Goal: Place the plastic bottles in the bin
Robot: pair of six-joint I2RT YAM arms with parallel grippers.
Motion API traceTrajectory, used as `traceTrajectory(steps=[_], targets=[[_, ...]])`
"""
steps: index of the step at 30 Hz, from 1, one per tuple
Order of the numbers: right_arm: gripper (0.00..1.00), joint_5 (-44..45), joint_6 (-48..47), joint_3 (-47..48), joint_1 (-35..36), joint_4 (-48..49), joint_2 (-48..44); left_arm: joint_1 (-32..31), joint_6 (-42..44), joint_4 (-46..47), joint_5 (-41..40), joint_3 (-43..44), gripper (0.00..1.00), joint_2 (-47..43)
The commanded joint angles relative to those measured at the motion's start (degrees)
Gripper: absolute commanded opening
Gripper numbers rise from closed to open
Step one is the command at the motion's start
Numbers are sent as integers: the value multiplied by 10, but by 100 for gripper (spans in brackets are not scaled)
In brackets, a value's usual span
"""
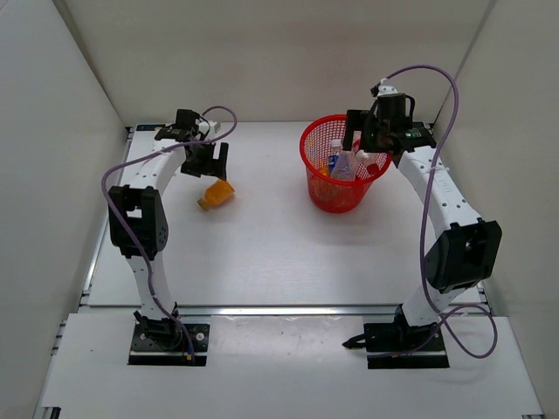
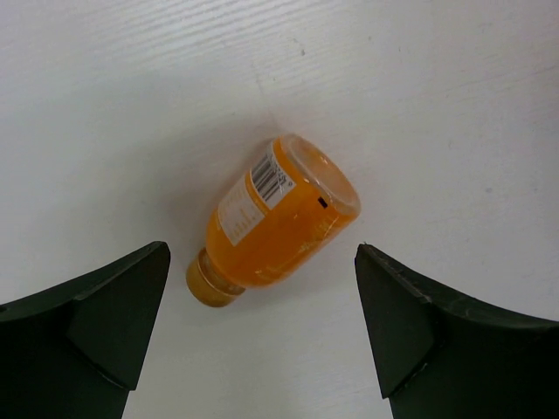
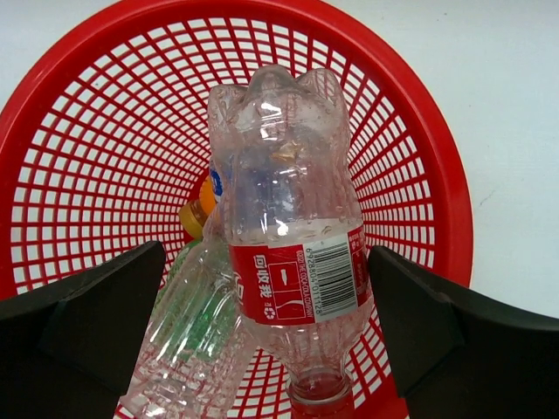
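One orange bottle (image 1: 216, 195) lies on its side on the table, outside the bin. In the left wrist view the orange bottle (image 2: 275, 218) lies just ahead of and between my open fingers. My left gripper (image 1: 205, 161) (image 2: 262, 262) hovers over it, empty. The red mesh bin (image 1: 334, 196) (image 3: 450, 192) holds several bottles. The red-labelled clear bottle (image 3: 297, 279) stands base up, leaning in the bin. Beside it lie a plain clear bottle (image 3: 188, 349) and an orange bottle (image 3: 194, 216). My right gripper (image 1: 371, 144) (image 3: 266, 257) is open over the bin, its fingers either side of the red-labelled bottle.
White walls close in the table at the left, back and right. The bin stands at the back right, close to the right arm. The table's metal front edge (image 1: 279, 310) runs just ahead of the arm bases.
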Motion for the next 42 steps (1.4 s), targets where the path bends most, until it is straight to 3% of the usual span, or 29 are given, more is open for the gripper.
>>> traceTrajectory(steps=[1,12,23,28,32,38,42], targets=[[99,-7,-2,11,-7,1,-42,-1,59,-29,21,54,98,20],[99,-82,4,-70,-38,35,-177,-1,73,-30,73,70,99,93],[99,-96,10,-133,-89,24,-272,-14,61,-42,46,48,99,128],[99,-96,20,-173,-102,33,-312,-12,13,22,35,-69,80,48],[99,-87,20,-199,-104,31,-330,-17,-6,71,6,-157,97,3],[99,-88,23,-227,-101,32,-358,-14,-23,99,-16,-193,98,-16],[99,-95,29,-245,-101,27,-377,-23,-46,108,-23,-152,94,13]])
